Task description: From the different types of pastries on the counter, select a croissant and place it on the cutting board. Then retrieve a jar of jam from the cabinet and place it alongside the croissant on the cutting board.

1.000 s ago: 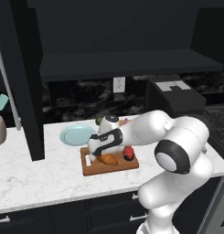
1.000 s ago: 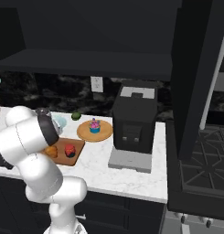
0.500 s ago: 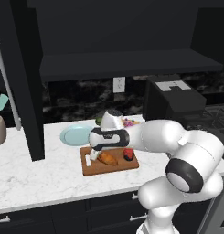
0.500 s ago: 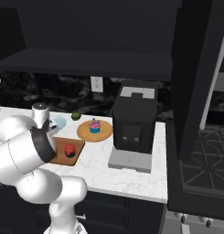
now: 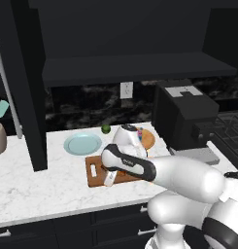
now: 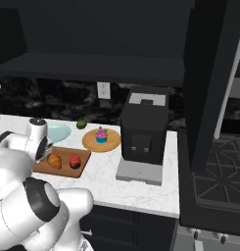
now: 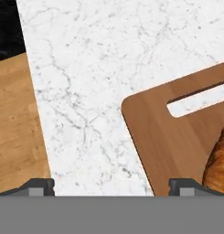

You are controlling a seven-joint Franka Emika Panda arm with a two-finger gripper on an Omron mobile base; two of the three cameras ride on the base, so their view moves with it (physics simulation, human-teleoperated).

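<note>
Wooden board (image 6: 43, 167), near-left on counter (image 6: 141, 188): croissant (image 6: 55, 160) and jam (image 6: 75, 161) side by side on it. Gripper (image 7: 111, 185) spread, empty, above board's corner. Advice: lift straight up, clear of both.

My finger tips (image 7: 39, 184) sit far apart at the bottom edge, nothing between them but white marble counter (image 7: 99, 82). At right lies the cutting board (image 7: 173, 137), its slot-shaped handle hole toward the upper right, with the croissant (image 7: 219, 162) on it at the frame's right edge. A lighter wooden surface (image 7: 15, 123) fills the left.
</note>
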